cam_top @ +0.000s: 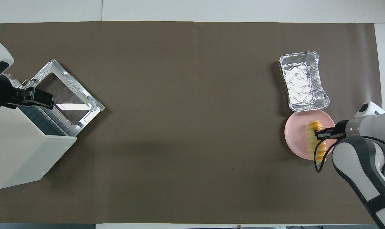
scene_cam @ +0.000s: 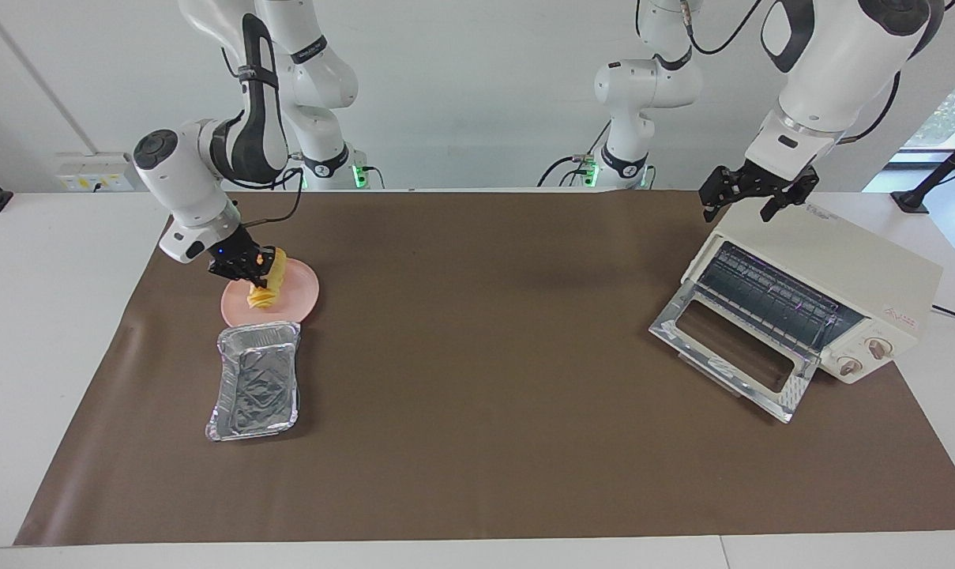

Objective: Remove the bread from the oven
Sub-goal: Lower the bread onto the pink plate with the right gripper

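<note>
The bread (scene_cam: 265,294) is a golden ridged loaf, tilted, with its lower end on the round pink plate (scene_cam: 302,299). My right gripper (scene_cam: 256,267) is shut on the bread's upper part. In the overhead view the right gripper (cam_top: 320,133) clasps the bread (cam_top: 318,152) over the plate (cam_top: 293,133). The cream-white oven (scene_cam: 840,265) stands at the left arm's end of the table, its glass door (scene_cam: 730,356) dropped open and its wire rack empty. My left gripper (scene_cam: 750,201) hangs open and empty over the oven's top edge; it also shows in the overhead view (cam_top: 36,98), above the oven (cam_top: 20,152).
A crinkled silver foil tray (scene_cam: 257,381) lies empty beside the plate, farther from the robots; it also shows in the overhead view (cam_top: 303,81). A brown mat (scene_cam: 477,379) covers the table between plate and oven.
</note>
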You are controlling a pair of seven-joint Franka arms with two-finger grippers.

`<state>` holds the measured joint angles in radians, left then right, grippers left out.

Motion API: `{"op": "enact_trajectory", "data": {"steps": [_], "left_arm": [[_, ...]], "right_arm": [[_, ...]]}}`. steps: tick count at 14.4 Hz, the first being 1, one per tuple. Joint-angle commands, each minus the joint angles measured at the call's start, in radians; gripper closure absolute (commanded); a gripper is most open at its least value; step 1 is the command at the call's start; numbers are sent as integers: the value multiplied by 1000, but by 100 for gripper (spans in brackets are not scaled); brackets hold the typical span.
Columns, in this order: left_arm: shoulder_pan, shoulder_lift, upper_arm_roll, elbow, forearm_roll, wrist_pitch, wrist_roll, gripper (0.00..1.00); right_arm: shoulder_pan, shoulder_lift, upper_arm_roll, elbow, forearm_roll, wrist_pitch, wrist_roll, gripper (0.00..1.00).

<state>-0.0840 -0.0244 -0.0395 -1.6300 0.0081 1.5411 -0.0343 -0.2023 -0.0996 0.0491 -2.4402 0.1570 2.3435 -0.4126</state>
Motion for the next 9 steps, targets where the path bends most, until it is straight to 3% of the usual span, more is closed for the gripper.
{"op": "enact_trajectory", "data": {"steps": [1,6,7,9], "left_arm": [[20,-8,-10,-1,-8,1,11,0],[20,-8,-10,-1,-8,1,11,0],[20,-8,-10,-1,-8,-1,11,0],[20,-8,-10,-1,-8,1,11,0]], "right_arm": [[13,38,6,-5,-10,78,-11,100],[32,44,6,-3,-7,94,18,100],[35,46,6,-3,-7,94,31,86],[37,47,12,6,-8,85,90,0]]}}
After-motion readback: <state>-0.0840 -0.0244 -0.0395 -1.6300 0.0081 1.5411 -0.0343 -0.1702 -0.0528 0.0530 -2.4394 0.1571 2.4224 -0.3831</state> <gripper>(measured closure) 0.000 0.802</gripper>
